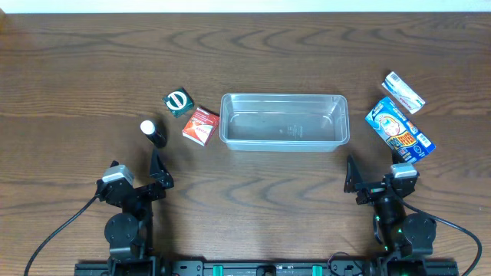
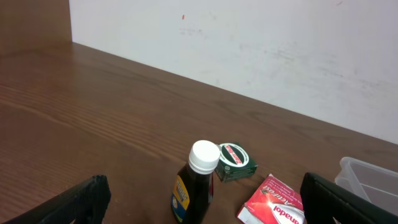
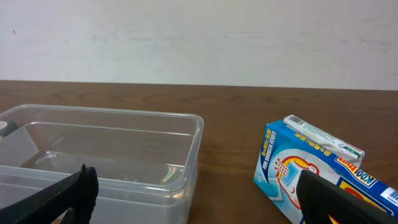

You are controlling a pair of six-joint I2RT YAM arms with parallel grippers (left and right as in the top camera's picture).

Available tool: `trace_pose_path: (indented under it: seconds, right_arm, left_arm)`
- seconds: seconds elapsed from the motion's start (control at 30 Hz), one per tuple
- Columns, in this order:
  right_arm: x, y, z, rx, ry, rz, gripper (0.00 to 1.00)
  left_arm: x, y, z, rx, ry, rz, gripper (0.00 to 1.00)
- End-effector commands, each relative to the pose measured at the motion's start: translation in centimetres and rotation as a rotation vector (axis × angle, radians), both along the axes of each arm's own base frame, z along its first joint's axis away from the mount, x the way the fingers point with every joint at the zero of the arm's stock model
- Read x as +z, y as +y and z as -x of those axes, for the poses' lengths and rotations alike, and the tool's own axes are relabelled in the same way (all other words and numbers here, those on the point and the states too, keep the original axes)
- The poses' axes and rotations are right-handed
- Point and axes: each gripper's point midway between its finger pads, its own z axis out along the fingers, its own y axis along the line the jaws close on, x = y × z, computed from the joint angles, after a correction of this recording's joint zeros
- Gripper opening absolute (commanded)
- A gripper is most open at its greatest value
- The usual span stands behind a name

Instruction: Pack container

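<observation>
The clear plastic container point(image 1: 284, 121) lies in the middle of the table, with nothing visible inside; it also shows in the right wrist view point(image 3: 99, 155) and at the edge of the left wrist view point(image 2: 367, 177). My left gripper point(image 1: 157, 180) is open and empty, just in front of a dark bottle with a white cap point(image 1: 152, 132) point(image 2: 196, 186). My right gripper point(image 1: 368, 184) is open and empty, near the container's right front corner and a blue box point(image 1: 399, 130) point(image 3: 311, 171).
A red-and-white box point(image 1: 200, 126) point(image 2: 273, 205) and a green box point(image 1: 179, 102) point(image 2: 233, 162) lie left of the container. A small white packet point(image 1: 403, 91) point(image 3: 323, 138) lies behind the blue box. A white wall stands beyond the table's far edge.
</observation>
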Motion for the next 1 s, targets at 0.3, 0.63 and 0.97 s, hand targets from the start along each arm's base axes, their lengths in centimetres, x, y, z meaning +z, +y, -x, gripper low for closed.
trace_pose_path:
  seconds: [0.3, 0.63, 0.97]
  right_arm:
    - [-0.02, -0.38, 0.0, -0.019, 0.0, -0.012, 0.99]
    - [-0.02, -0.38, 0.0, -0.019, 0.0, -0.012, 0.99]
    - [0.47, -0.6, -0.06, -0.032, -0.02, -0.011, 0.99]
  left_arm:
    - [-1.85, 0.29, 0.12, 0.013, 0.057, -0.01, 0.98]
    - [-1.85, 0.29, 0.12, 0.013, 0.057, -0.01, 0.98]
    - [-1.85, 0.29, 0.12, 0.013, 0.057, -0.01, 0.98]
